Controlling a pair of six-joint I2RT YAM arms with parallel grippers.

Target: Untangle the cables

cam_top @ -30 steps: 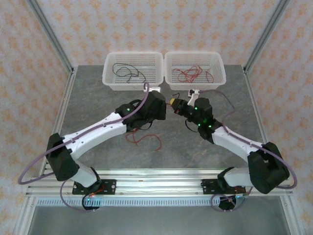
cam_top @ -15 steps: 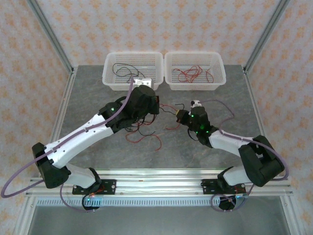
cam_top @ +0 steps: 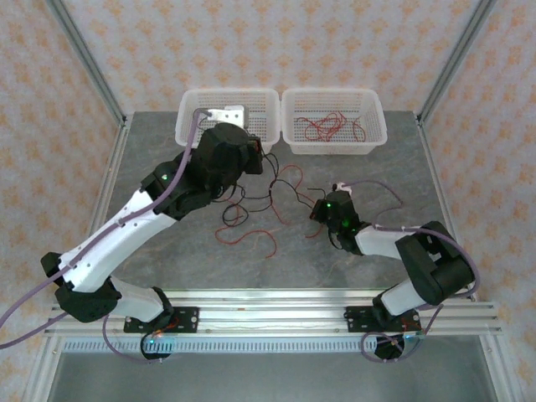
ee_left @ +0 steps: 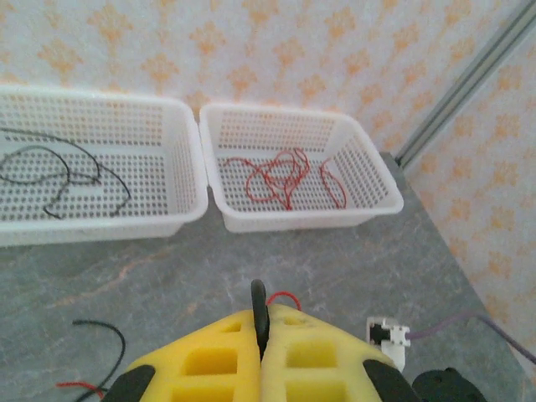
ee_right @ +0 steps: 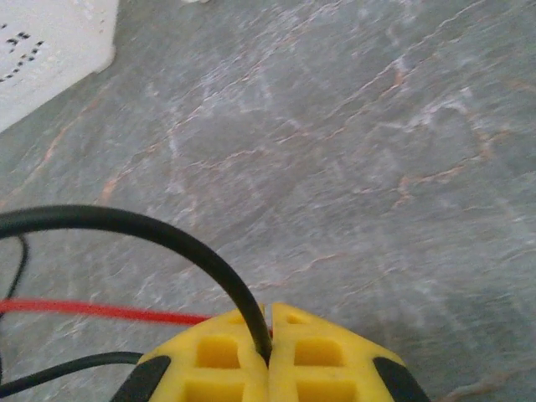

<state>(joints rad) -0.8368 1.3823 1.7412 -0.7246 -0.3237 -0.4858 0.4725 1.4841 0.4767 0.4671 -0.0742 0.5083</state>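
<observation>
Left gripper: clenched on a black wire, which is nipped between the yellow pads. A bit of red wire peeks out just behind. In the top view it is up near the left basket.
Right gripper: clamped tight on another stretch of black wire, low over the bench. A red wire passes just beside its pads.
Cables: a loose tangle of red and black strands strung between the two grippers. The lower loops lie on the bench between the arms.
Already sorted: black wires lie in the left basket and red wires in the right basket.
Step in hand: judged to be the pull-apart, with each gripper holding black wire and the knot spread between them.
Next move calls for: probably drawing the grippers further apart, gently, so the black strand slides free of the red loops.
After that: once clear, the black strand likely goes to the left basket.
Watch for: red strands dragging along or the knot cinching. Where the strands cross is too fine to trace.
</observation>
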